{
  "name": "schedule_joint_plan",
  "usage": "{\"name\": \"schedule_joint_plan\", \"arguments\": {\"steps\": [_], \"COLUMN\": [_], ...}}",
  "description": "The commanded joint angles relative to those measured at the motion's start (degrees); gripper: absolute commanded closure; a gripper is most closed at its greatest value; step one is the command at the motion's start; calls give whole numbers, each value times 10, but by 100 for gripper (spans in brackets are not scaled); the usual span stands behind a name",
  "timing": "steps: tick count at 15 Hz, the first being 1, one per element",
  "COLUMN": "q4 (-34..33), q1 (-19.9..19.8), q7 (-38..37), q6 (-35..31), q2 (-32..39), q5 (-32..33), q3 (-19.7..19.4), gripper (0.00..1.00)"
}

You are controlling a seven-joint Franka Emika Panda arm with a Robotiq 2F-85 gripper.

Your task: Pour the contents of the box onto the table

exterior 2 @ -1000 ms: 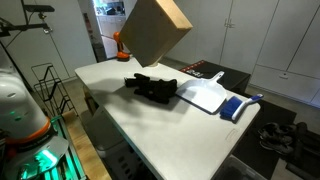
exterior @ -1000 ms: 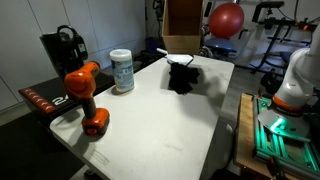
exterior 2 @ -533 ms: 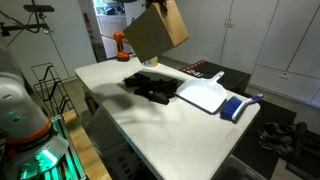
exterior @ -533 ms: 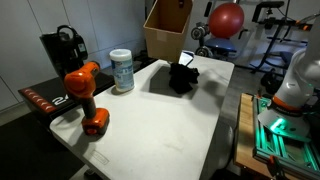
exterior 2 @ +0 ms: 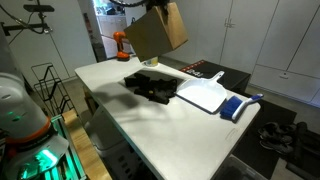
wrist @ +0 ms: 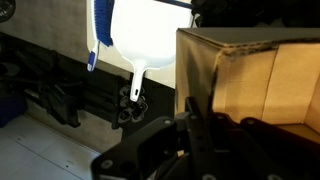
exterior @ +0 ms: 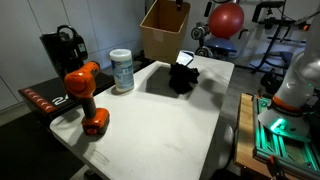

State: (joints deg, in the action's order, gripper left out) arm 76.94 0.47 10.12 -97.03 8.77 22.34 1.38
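Note:
A brown cardboard box point(exterior: 165, 28) hangs in the air above the far end of the white table point(exterior: 160, 120), tilted, and it also shows in an exterior view point(exterior 2: 155, 33). My gripper point(wrist: 195, 105) is shut on the box wall point(wrist: 250, 85) in the wrist view. A black bundle of cloth-like items point(exterior: 183, 76) lies on the table below the box; it also shows in an exterior view point(exterior 2: 152, 88).
An orange drill point(exterior: 85, 95), a white wipes canister point(exterior: 122, 70) and a black device point(exterior: 62, 50) stand at one side of the table. A white dustpan with blue brush point(exterior 2: 215, 98) lies at the table's edge, also in the wrist view point(wrist: 140, 40). A red ball point(exterior: 226, 20) is behind.
The box has come down and tilted back more upright over the last second. The black bundle lies still on the table.

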Motion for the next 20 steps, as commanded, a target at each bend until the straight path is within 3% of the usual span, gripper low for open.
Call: {"name": "schedule_joint_plan", "arguments": {"steps": [1,9,20], "q4": [-19,-55,-93], "q1": [-13,-51,-92], "q7": [7,29,79], "q6": [-1,-1,-59], "q2": [25,85,168], "q5": [-42,-133,-222], "q3": [-3,-2,4], "gripper": [99,99,99]}}
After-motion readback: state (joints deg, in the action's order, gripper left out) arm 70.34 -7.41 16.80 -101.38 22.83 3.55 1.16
